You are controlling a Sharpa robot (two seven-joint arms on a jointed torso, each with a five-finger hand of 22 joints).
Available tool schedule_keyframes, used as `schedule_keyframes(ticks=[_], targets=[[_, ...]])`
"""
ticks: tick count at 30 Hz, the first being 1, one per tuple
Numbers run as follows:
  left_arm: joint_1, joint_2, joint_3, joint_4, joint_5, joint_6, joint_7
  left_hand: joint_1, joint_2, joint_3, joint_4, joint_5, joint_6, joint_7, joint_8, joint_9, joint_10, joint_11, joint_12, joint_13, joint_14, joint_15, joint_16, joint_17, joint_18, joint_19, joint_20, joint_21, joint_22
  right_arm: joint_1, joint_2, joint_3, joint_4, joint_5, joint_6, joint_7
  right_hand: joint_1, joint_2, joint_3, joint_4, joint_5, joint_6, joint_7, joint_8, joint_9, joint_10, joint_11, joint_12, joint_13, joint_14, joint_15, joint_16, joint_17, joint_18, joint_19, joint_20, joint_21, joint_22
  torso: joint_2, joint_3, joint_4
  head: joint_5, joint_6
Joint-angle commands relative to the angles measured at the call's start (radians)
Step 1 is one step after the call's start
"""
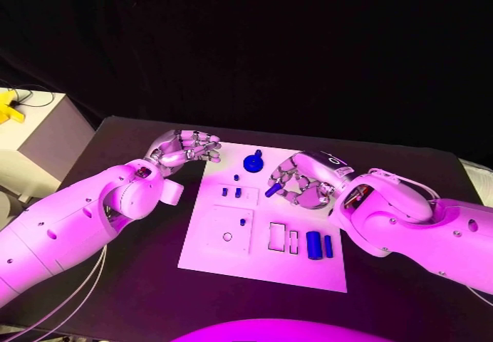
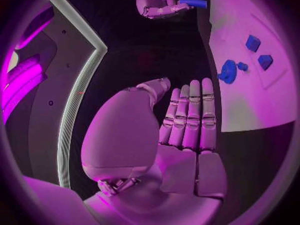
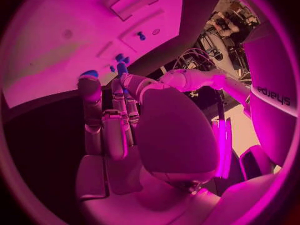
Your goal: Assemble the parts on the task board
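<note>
The white task board (image 1: 211, 249) lies in the middle of the black table. My right hand (image 1: 303, 182) hovers over its far right part and pinches a short blue cylinder (image 1: 273, 190) in its fingertips; the left wrist view shows that cylinder (image 2: 194, 3) sticking out of the right hand (image 2: 156, 0). My left hand (image 1: 187, 148) is at the board's far left corner, with its fingers (image 2: 187, 120) held together and nothing in them. A round blue part (image 1: 253, 162) sits at the board's far edge between the hands. Two blue parts (image 1: 313, 244) lie side by side on the board's near right.
Small blue pieces (image 1: 233, 192) stand in the board's middle, and a tiny peg (image 1: 242, 221) is in a square plate nearer me. A rectangular slot (image 1: 277, 236) is left of the two blue parts. A white box (image 1: 36, 132) stands off the table's far left.
</note>
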Motion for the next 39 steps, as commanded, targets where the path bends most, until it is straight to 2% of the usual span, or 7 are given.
schedule_keyframes(ticks=[1, 8, 16, 21, 26, 39], targets=[[-0.001, 0.004, 0.001, 0.003, 0.002, 0.015, 0.006, 0.005, 0.007, -0.005, -0.001, 0.001, 0.001, 0.003, -0.005, -0.001, 0.005, 0.004, -0.006, 0.001, 0.004, 0.006, -0.006, 0.001, -0.013, 0.002, 0.005, -0.003, -0.002, -0.013, 0.034, -0.005, 0.006, -0.008, -0.006, 0.010, -0.015, 0.000, 0.003, -0.006, 0.003, 0.001, 0.007, 0.006, 0.021, 0.037, -0.032, -0.005, 0.001, 0.040, -0.006, -0.001, -0.003, -0.011, -0.009, 0.000, -0.006, -0.002, 0.001, 0.0012, 0.0014, 0.007, -0.005], [-0.001, 0.007, 0.001, 0.004, 0.002, 0.013, 0.008, 0.005, 0.007, -0.005, -0.001, 0.001, 0.001, 0.003, -0.005, -0.001, 0.005, 0.004, -0.006, 0.001, 0.004, 0.006, -0.006, 0.001, -0.013, 0.002, 0.005, -0.003, -0.002, -0.049, 0.135, -0.021, -0.014, -0.065, 0.004, 0.022, -0.018, -0.001, 0.005, -0.010, 0.003, 0.000, 0.007, 0.006, 0.022, 0.037, -0.032, -0.007, 0.002, 0.040, -0.006, -0.002, -0.004, -0.010, -0.012, 0.000, -0.010, -0.006, 0.001, -0.0005, 0.0014, 0.020, -0.013], [-0.001, 0.009, 0.001, 0.005, 0.002, 0.014, 0.007, 0.005, 0.007, -0.005, -0.001, 0.001, 0.001, 0.003, -0.005, -0.001, 0.005, 0.004, -0.006, 0.001, 0.004, 0.006, -0.006, 0.001, -0.013, 0.002, 0.005, -0.003, -0.002, -0.074, 0.195, -0.036, -0.046, -0.113, 0.040, 0.007, -0.022, -0.002, 0.009, -0.017, 0.002, -0.004, 0.008, 0.006, 0.023, 0.036, -0.031, -0.010, 0.003, 0.039, -0.005, -0.003, -0.007, -0.009, -0.016, 0.000, -0.016, -0.010, 0.000, -0.0005, 0.0011, 0.032, -0.021], [-0.001, 0.010, 0.001, 0.006, 0.002, 0.015, 0.007, 0.005, 0.007, -0.005, -0.001, 0.001, 0.001, 0.003, -0.005, -0.001, 0.005, 0.004, -0.006, 0.001, 0.004, 0.006, -0.006, 0.001, -0.013, 0.002, 0.005, -0.003, -0.002, -0.087, 0.217, -0.042, -0.065, -0.144, 0.059, -0.003, -0.024, -0.003, 0.010, -0.022, 0.001, -0.005, 0.009, 0.006, 0.024, 0.035, -0.031, -0.012, 0.003, 0.038, -0.005, -0.005, -0.010, -0.009, -0.017, 0.001, -0.017, -0.011, 0.001, 0.0006, 0.0009, 0.039, -0.028], [-0.001, 0.011, 0.001, 0.006, 0.002, 0.014, 0.006, 0.006, 0.007, -0.006, -0.002, 0.001, 0.001, 0.003, -0.006, -0.002, 0.005, 0.004, -0.008, 0.001, 0.005, 0.006, -0.009, 0.004, -0.013, 0.002, 0.005, -0.004, -0.002, -0.094, 0.232, -0.047, -0.080, -0.179, 0.073, -0.005, -0.026, -0.006, 0.012, -0.030, 0.003, -0.007, 0.009, 0.006, 0.025, 0.036, -0.030, -0.013, 0.005, 0.038, -0.005, -0.004, -0.009, -0.009, -0.018, 0.001, -0.014, -0.007, 0.001, 0.0006, -0.0002, 0.042, -0.030], [-0.001, 0.010, 0.001, 0.006, 0.002, 0.015, 0.006, 0.006, 0.007, -0.006, -0.002, 0.001, 0.001, 0.003, -0.006, -0.002, 0.005, 0.004, -0.008, 0.001, 0.005, 0.006, -0.009, 0.004, -0.013, 0.002, 0.005, -0.004, -0.002, -0.108, 0.252, -0.056, -0.099, -0.241, 0.093, -0.020, -0.029, -0.008, 0.012, -0.033, 0.003, -0.007, 0.010, 0.007, 0.026, 0.037, -0.030, -0.014, 0.006, 0.039, -0.004, -0.004, -0.008, -0.010, -0.017, 0.001, -0.012, -0.004, 0.001, 0.0005, 0.0013, 0.045, -0.039]])
